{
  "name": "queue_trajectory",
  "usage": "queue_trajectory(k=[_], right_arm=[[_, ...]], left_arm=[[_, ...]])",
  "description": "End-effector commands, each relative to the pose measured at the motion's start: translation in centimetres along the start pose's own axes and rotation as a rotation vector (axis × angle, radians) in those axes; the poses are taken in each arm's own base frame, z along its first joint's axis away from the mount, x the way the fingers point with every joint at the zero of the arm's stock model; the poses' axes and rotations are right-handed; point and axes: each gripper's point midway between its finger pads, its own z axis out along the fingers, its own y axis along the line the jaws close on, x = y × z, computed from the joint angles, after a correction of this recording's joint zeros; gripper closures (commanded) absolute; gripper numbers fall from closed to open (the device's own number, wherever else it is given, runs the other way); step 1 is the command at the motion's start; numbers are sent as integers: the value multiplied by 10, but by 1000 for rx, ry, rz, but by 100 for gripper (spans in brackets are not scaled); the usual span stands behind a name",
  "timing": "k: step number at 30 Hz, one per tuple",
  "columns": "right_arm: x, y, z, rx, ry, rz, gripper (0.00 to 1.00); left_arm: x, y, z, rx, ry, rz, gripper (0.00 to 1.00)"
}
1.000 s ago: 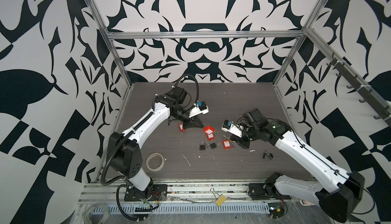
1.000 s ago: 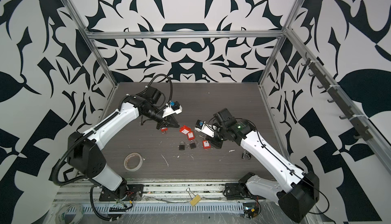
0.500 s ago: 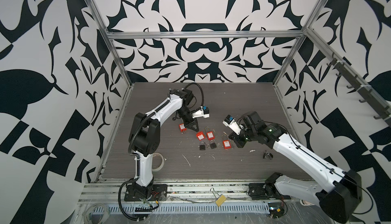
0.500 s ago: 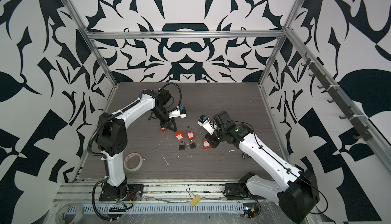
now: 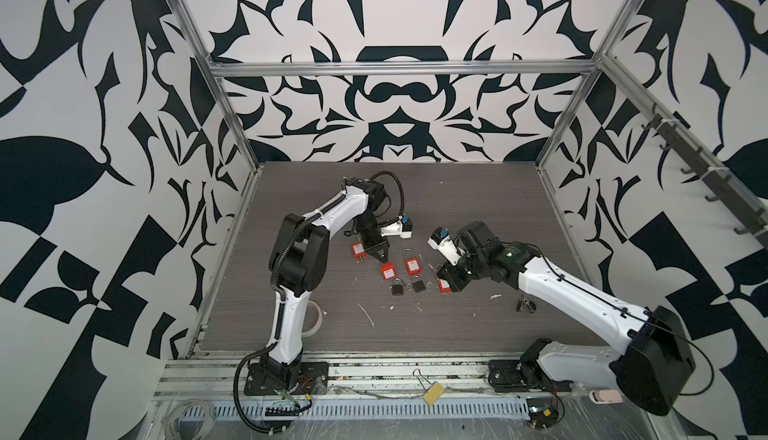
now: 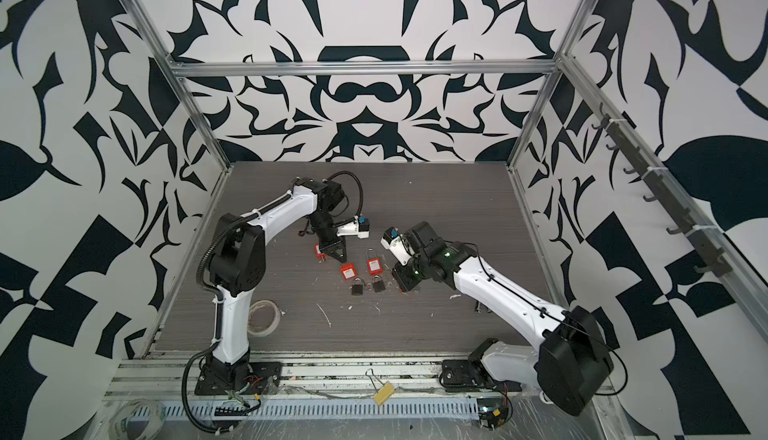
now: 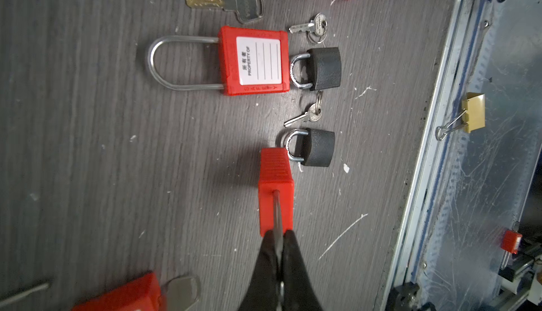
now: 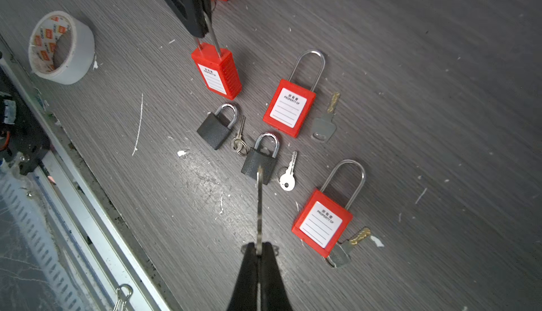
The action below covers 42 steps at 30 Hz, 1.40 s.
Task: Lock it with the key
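My left gripper (image 7: 278, 233) is shut on the steel shackle of a red padlock (image 7: 275, 189); both top views show that padlock (image 5: 387, 271) just below the gripper (image 5: 380, 253), its body end towards the table. My right gripper (image 8: 258, 246) is shut on a key (image 8: 259, 206), seen edge-on. The key's tip lines up with a small black padlock (image 8: 259, 160) in the right wrist view. In a top view the right gripper (image 6: 401, 280) hangs right of the padlock cluster, with the key too small to make out.
Two more red padlocks (image 8: 289, 107) (image 8: 321, 224) lie with loose keys (image 8: 324, 124) (image 8: 287, 174), and a second black padlock (image 8: 215, 129) is nearby. Another red padlock (image 5: 358, 250) lies behind the left gripper. A tape roll (image 5: 314, 319) sits front left. A binder clip (image 5: 432, 392) is on the front rail.
The left arm's elbow has folded in towards the middle while its gripper stayed over the padlocks. The right gripper has moved slightly towards the middle. Both stayed shut.
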Motion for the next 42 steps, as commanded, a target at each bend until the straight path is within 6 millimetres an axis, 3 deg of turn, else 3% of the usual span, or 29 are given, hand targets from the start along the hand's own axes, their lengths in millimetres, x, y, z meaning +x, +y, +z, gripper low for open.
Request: queue_trajectory(k=[1, 9, 18, 24, 25, 26, 28, 30, 32, 36, 38, 41, 42], right_arm=[[-14, 12, 2, -38, -44, 22, 100], [-21, 17, 14, -62, -56, 74, 100], [-28, 17, 21, -65, -53, 149, 100], [-32, 19, 21, -61, -39, 163, 100], [-32, 20, 21, -57, -37, 161, 100], [-32, 20, 19, -52, -33, 163, 100], [-33, 20, 17, -42, -33, 169, 100], [-34, 21, 13, -39, -28, 191, 100], [-35, 22, 10, -26, -14, 211, 100], [-40, 27, 8, -9, 4, 233, 100], [-44, 26, 12, 1, 15, 257, 100], [-49, 27, 24, -5, 46, 324, 100], [-51, 28, 28, -9, 57, 333, 100]], left_arm=[[1, -5, 2, 39, 24, 10, 100], [-5, 18, 9, -33, 39, 34, 98], [-9, 42, 14, -127, 47, 55, 87], [-24, 46, 7, -135, 7, 71, 77], [-26, 46, 6, -135, -1, 70, 74], [-29, 46, 4, -140, -13, 73, 54], [-36, 46, -2, -154, -45, 80, 50], [-45, 47, -14, -183, -83, 90, 49], [-55, 48, -32, -226, -130, 94, 26], [-73, 54, -86, -331, -334, 36, 23], [-73, 65, -112, -414, -446, -31, 21], [-56, 71, -146, -482, -581, -137, 0], [-51, 67, -155, -489, -626, -160, 1]])
